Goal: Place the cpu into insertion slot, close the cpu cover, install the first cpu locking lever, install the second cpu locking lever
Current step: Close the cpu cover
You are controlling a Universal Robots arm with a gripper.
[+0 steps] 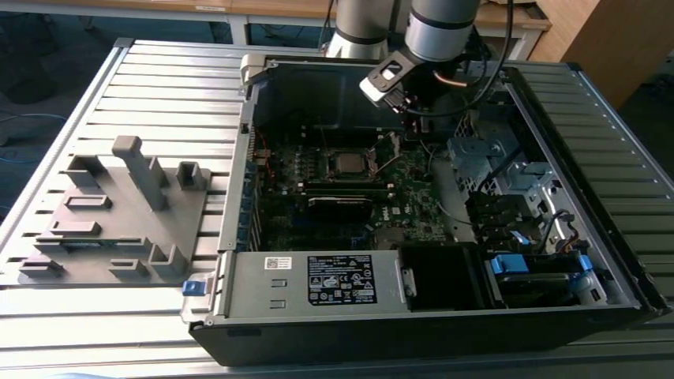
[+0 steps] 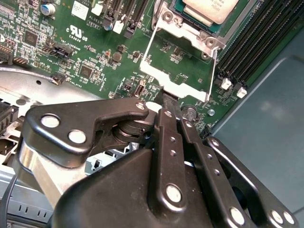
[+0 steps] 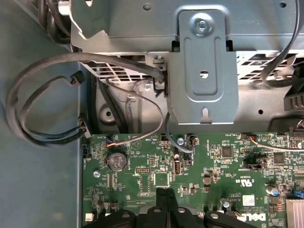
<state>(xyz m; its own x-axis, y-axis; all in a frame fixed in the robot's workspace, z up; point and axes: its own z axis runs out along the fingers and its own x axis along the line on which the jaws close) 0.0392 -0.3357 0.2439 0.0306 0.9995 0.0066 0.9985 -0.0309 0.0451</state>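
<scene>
**Fingers Closed Beside the Open Cover, Chip Seated in Its Socket**

In the second wrist view we saw the gripper [image 2: 171,102] with its two fingers drawn together, empty, beside the free edge of the cpu cover [image 2: 187,90]. The cover was swung open, directly ahead of the fingertips, and the green motherboard [image 2: 95,52] showed through its square window. Past the cover's hinged edge, farther from the fingertips, the cpu [image 2: 209,8] lay flat inside the insertion slot [image 2: 192,19], uncovered. Long black memory slots [image 2: 256,42] ran beside the socket. In the exterior view we found the arm reaching down into the open computer case [image 1: 316,332], with the chip near the gripper and a grey fixture plate [image 1: 116,213] lying well apart from it on the slatted table [image 1: 158,79].
</scene>
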